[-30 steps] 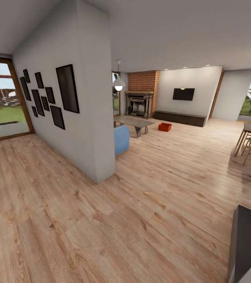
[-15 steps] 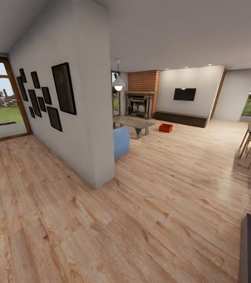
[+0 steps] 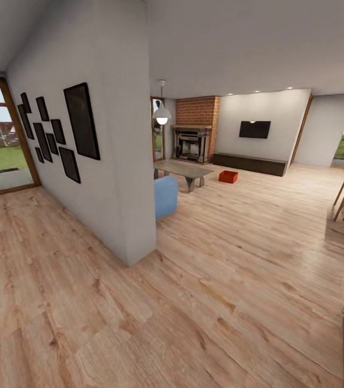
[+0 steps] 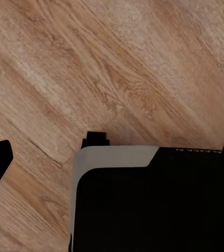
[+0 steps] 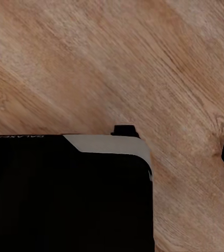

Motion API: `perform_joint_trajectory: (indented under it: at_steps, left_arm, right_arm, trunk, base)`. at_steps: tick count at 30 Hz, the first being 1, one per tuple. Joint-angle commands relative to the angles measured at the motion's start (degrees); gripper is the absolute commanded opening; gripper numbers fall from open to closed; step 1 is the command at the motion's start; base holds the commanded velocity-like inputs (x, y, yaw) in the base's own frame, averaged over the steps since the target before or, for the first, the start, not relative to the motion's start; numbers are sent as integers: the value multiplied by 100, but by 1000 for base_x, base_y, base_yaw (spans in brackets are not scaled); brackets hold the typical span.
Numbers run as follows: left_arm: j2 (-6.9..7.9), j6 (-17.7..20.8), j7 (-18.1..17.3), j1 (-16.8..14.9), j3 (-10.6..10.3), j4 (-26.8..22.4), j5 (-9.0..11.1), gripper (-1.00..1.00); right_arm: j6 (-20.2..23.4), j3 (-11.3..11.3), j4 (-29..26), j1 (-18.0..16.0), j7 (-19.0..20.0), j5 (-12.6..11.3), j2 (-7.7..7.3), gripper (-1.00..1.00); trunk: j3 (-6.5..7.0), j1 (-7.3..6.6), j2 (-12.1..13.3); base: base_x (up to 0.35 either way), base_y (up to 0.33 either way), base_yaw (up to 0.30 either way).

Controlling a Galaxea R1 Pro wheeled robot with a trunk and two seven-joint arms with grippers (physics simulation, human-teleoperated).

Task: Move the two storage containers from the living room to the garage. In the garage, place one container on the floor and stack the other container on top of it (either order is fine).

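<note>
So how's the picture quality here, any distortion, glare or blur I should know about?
Head view: wide-angle stretch bends the partition wall and floor planks near the edges; the pendant lamp glows without glare; the far orange-red container is small but sharp. Both wrist views: soft, slightly blurred wood grain with dark robot bodywork in front.

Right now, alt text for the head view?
Wood-floored living room: one orange-red bin lies far ahead on the floor right of a low table, before a brick fireplace. A white wall with black frames juts in at left.
</note>
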Motion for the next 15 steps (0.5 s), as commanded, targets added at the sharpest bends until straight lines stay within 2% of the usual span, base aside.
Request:
perform_joint_trajectory:
  at_steps: [1,15]
  left_arm:
    - [1,7,-26,-4,0,0,52,100]
    - [1,0,-26,-4,0,0,42,100]
  right_arm:
    - [-11,46,-1,-3,-21,-49,2,100]
    - [-12,42,-1,-3,-21,-48,11,100]
  trunk:
    - [-8,4,-5]
    - [-8,4,-5]
  base:
    - [322,0,-78]
    - [322,0,-232]
